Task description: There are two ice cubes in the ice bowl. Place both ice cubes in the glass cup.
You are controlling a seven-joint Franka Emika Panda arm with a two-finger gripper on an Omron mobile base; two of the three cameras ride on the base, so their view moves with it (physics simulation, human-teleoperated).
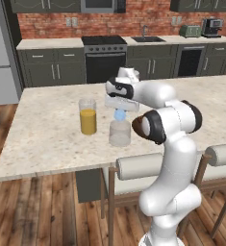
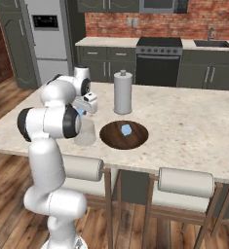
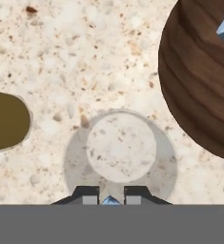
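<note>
Gripper (image 1: pixel 119 114) pinches one ice cube (image 1: pixel 119 115) directly over the glass cup (image 1: pixel 119 133) at frame centre; second cube (image 2: pixel 126 130) lies in the ice bowl (image 2: pixel 135 139), centre of the right base view; first transfer underway, next likely: release.

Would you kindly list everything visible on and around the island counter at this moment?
Ice cubes: two, pale blue; one held in the hand above the glass cup, one lying in the ice bowl.
Glass cup: one, clear, empty, on the counter below the hand.
Ice bowl: one, dark brown, right of the cup.
Juice glass: one, clear with orange juice, left of the cup.
Canister: one, white, tall, behind the bowl.
Island counter: one, speckled beige.
Stools: two, pale cushioned backs, at the near edge.
Hand: one, white, shut on a cube.
</note>
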